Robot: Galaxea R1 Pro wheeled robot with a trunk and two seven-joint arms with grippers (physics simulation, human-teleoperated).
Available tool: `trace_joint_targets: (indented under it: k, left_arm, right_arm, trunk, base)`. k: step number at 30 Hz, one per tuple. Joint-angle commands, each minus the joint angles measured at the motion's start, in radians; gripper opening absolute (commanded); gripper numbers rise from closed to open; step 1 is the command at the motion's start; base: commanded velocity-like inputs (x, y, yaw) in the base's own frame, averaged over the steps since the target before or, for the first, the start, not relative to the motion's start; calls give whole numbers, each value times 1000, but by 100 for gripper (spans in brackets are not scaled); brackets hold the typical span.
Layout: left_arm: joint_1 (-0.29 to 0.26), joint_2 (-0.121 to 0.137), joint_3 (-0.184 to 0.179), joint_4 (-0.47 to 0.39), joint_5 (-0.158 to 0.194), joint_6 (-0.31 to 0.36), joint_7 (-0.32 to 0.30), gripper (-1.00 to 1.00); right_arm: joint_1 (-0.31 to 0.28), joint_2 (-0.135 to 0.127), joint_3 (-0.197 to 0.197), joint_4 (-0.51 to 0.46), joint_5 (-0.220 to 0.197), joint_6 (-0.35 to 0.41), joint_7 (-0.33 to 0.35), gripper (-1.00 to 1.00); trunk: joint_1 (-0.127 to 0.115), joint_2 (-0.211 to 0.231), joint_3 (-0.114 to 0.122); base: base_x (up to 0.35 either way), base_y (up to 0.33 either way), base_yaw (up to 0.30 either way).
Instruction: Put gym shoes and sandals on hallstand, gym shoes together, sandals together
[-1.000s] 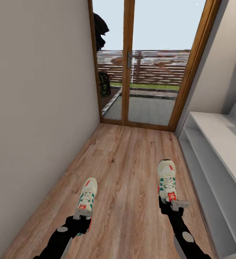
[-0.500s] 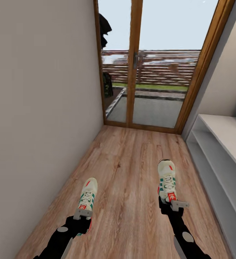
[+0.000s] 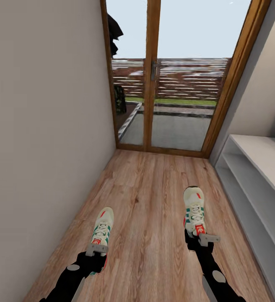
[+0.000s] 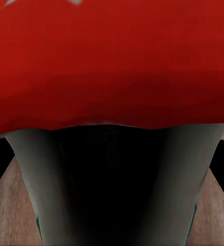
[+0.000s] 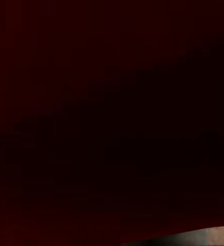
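Left gripper (image 3: 96, 251) on gym shoe (image 3: 101, 228) | fingertips hidden | right wrist view dark

Both black arms low and stretched forward, left gripper (image 3: 96, 251) and right gripper (image 3: 201, 238) each clamped on a sneaker heel.

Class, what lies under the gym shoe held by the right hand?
Under the right gym shoe, wood plank floor surrounds it; whether its sole touches is hidden by the shoe itself.

Both arms were glossy black and jointed, each carrying round grey caps and a pale grey bracket near the wrist.
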State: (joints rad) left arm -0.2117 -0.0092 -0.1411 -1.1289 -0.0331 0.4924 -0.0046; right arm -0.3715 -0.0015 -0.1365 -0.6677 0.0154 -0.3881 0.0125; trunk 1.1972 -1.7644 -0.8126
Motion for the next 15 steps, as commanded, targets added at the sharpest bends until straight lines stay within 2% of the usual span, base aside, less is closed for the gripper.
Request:
trace_joint_targets:
  k: [1,15]
  left_arm:
    - [0,0,0,0,0,0,1,-100]
    - [0,0,0,0,1,0,3,-100]
  right_arm:
    - [0,0,0,0,0,0,1,-100]
    - [0,0,0,-1,0,0,-4,-100]
  trunk:
    - [0,0,0]
    - [0,0,0]
  base:
    - [319,-70,-1]
    - [323,-25,-7]
